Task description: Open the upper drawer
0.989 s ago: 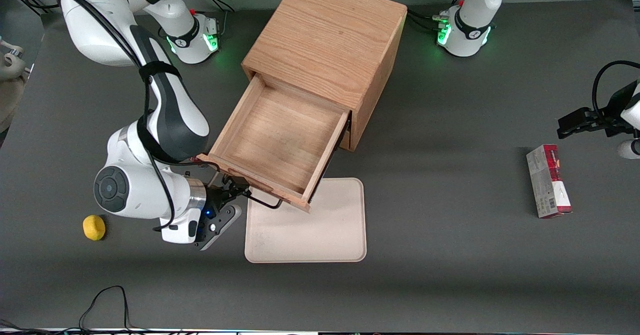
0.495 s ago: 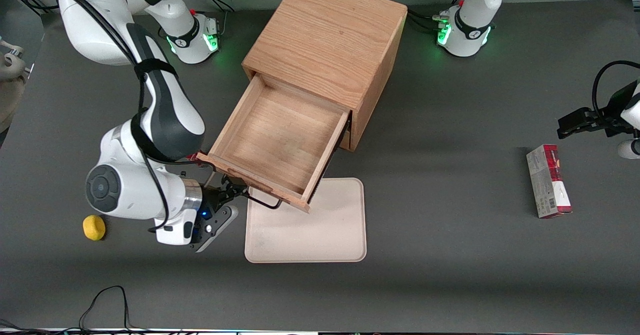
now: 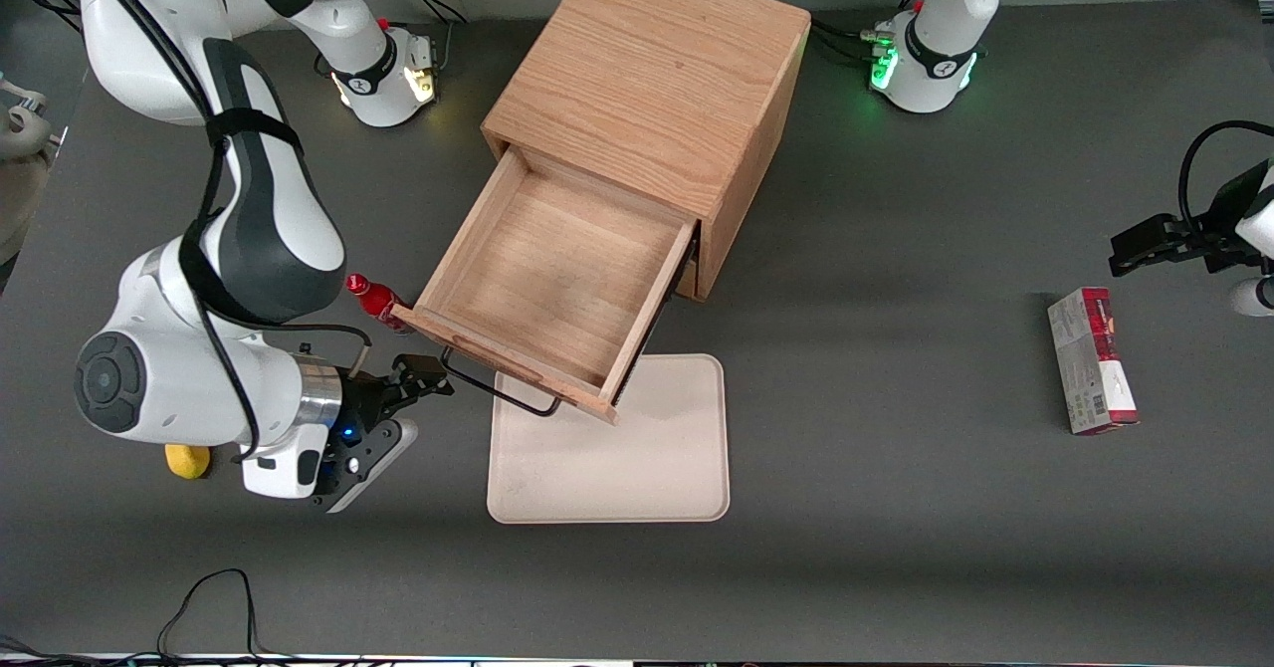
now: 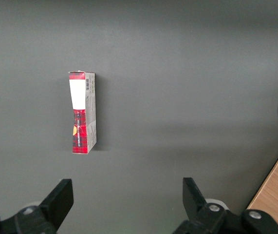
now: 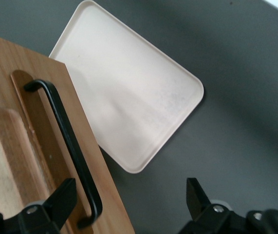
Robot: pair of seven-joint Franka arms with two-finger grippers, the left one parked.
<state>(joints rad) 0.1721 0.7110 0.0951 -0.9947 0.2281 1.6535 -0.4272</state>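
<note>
The upper drawer (image 3: 557, 269) stands pulled far out of the oak cabinet (image 3: 657, 80), and its inside is bare wood. Its black wire bar handle (image 3: 498, 388) is on the drawer front facing the front camera. My right gripper (image 3: 423, 373) is open and holds nothing. It hovers beside the handle's end, a short way off toward the working arm's end of the table. In the right wrist view the handle (image 5: 65, 141) on the drawer front (image 5: 36, 97) runs close by one finger (image 5: 56, 202) of the gripper (image 5: 129, 200), with nothing held between the fingers.
A beige tray (image 3: 637, 468) lies on the table partly under the open drawer's front, and also shows in the right wrist view (image 5: 129, 102). A small red bottle (image 3: 373, 299) stands by the drawer's corner. A yellow object (image 3: 186, 460) lies under the arm. A red-white box (image 3: 1090, 358) lies toward the parked arm's end.
My gripper has let go of the handle and drawn back sideways toward the working arm's end. The arm swung with it, uncovering the red bottle. The drawer has stayed put.
</note>
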